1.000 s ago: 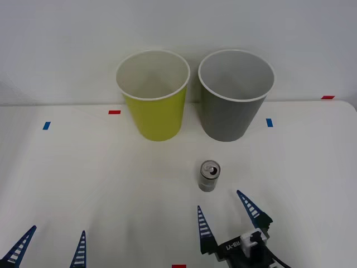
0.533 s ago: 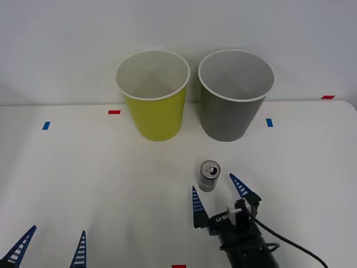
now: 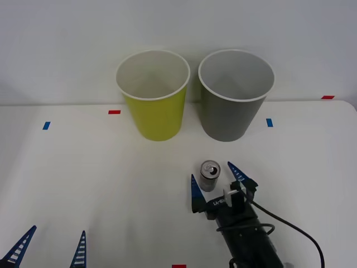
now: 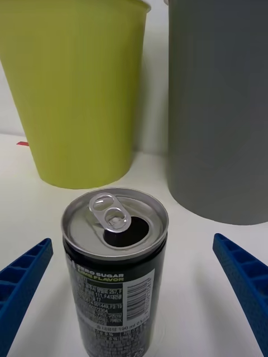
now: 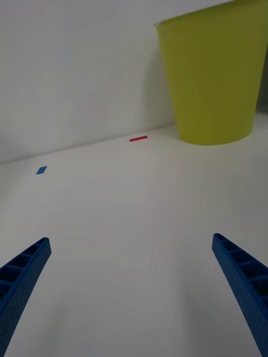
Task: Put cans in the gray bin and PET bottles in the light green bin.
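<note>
Right gripper (image 3: 214, 181) wide open, one finger on each side of the can (image 3: 210, 176), not touching it as far as I can see.

The can stands upright on the white table (image 3: 83, 178), pull-tab top facing up, in front of the gray bin (image 3: 234, 97) and well short of it. From the right wrist camera the can (image 4: 115, 268) sits between the two blue fingers (image 4: 22, 279) with a gap on both sides. The light green bin (image 3: 153, 97) stands just beside the gray one, on its left. Left gripper (image 3: 49, 248) is parked near the table's front-left edge, fingers spread, holding nothing.
</note>
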Robot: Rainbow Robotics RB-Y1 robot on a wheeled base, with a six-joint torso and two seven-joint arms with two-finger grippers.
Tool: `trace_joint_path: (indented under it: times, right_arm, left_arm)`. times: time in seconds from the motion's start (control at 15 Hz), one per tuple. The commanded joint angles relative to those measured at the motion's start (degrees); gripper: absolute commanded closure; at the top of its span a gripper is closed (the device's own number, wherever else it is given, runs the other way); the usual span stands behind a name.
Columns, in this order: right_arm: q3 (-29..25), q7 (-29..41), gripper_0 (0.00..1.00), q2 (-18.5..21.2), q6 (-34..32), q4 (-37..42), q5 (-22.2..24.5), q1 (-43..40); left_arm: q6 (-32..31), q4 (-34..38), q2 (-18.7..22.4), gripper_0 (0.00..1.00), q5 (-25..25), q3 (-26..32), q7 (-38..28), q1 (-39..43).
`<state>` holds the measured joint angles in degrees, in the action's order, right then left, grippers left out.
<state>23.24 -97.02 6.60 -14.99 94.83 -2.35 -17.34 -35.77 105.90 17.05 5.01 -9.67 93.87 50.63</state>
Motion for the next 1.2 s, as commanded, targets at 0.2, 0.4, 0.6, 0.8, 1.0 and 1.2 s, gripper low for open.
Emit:
trace_joint_path:
  times: [0.2, 0.4, 0.6, 0.8, 1.0, 1.2]
  right_arm:
    - [-0.7, 0.4, 0.89, 0.0, 1.2, 0.1, -0.7, 0.9]
    - [-0.6, 1.0, 0.95, -0.2, 1.4, 0.0, -1.0, 1.1]
    - [-0.7, 1.3, 0.99, -0.3, 1.7, 0.1, -1.2, 1.2]
    - [-1.6, 1.4, 1.0, 0.3, 9.6, 5.5, -1.0, 0.9]
    - [-2.1, 1.1, 1.0, 1.7, 26.6, 19.2, -0.8, -0.7]
    - [-3.0, 1.0, 1.0, 2.0, 36.2, 25.7, -0.9, 0.4]
  left_arm:
    - [0.0, 0.0, 0.0, 0.0, 0.0, 0.0, 0.0, 0.0]
    - [0.0, 0.0, 0.0, 0.0, 0.0, 0.0, 0.0, 0.0]
    - [0.0, 0.0, 0.0, 0.0, 0.0, 0.0, 0.0, 0.0]
    - [0.0, 0.0, 0.0, 0.0, 0.0, 0.0, 0.0, 0.0]
    - [0.0, 0.0, 0.0, 0.0, 0.0, 0.0, 0.0, 0.0]
    - [0.0, 0.0, 0.0, 0.0, 0.0, 0.0, 0.0, 0.0]
